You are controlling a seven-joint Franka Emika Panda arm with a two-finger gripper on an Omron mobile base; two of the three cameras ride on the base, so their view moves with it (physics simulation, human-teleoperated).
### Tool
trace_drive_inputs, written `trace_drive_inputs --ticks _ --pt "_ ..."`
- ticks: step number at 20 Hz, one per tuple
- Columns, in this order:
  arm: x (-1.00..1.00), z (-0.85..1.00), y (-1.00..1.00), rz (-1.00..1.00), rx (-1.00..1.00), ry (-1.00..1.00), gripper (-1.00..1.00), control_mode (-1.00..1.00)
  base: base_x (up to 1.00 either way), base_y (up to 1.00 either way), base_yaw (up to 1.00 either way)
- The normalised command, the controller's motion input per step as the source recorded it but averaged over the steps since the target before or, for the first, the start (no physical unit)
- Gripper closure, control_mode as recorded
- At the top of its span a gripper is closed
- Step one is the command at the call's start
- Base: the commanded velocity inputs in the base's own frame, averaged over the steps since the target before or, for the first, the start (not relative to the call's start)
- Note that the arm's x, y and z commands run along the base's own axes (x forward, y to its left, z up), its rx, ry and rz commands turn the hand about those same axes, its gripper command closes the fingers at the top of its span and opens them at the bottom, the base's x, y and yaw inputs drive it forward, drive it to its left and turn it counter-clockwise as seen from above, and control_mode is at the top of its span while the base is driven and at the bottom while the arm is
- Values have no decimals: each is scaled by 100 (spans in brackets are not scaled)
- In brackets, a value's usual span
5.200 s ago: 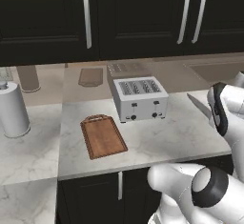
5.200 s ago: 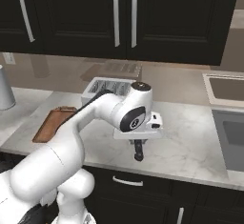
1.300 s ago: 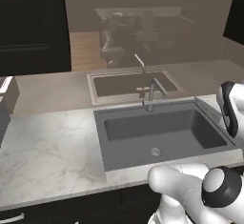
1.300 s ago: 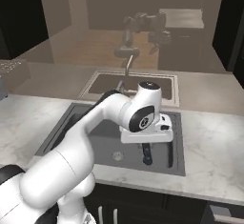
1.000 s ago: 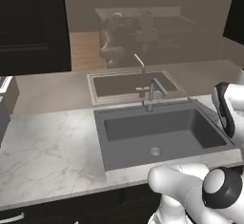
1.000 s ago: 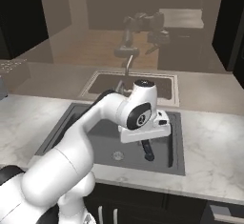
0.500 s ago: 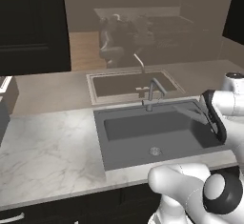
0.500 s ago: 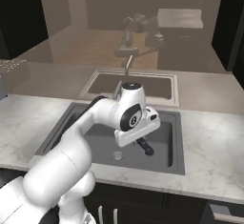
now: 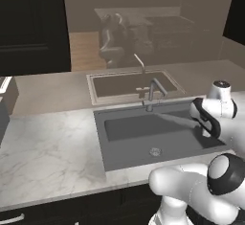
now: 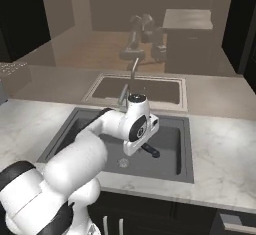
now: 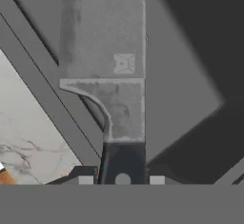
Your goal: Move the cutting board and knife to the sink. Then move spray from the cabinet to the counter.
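- Hand view: gripper (image 11: 122, 182) clamps the black-handled, pale-bladed knife (image 11: 107, 70) (blade extends forward).
- Right base view: the knife is held over the rectangular grey metal sink (image 10: 182, 165), inside its rim.
- Veined white marble counter (image 9: 48, 147) borders the basin.

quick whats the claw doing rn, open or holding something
claw: shut on the knife, gripping its black handle, with the pale blade pointing out over the sink
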Motion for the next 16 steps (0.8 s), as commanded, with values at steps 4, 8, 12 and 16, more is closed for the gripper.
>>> trace_drive_inputs --ticks 4,8,12,16 --pt "91 -63 39 2 3 1 100 -100 0 0 0" --pt "74 -59 27 0 0 9 100 -100 0 0 0" --pt "59 -43 8 1 0 6 100 -100 0 0 0" --pt "39 -37 0 6 0 0 100 -100 0 0 0"
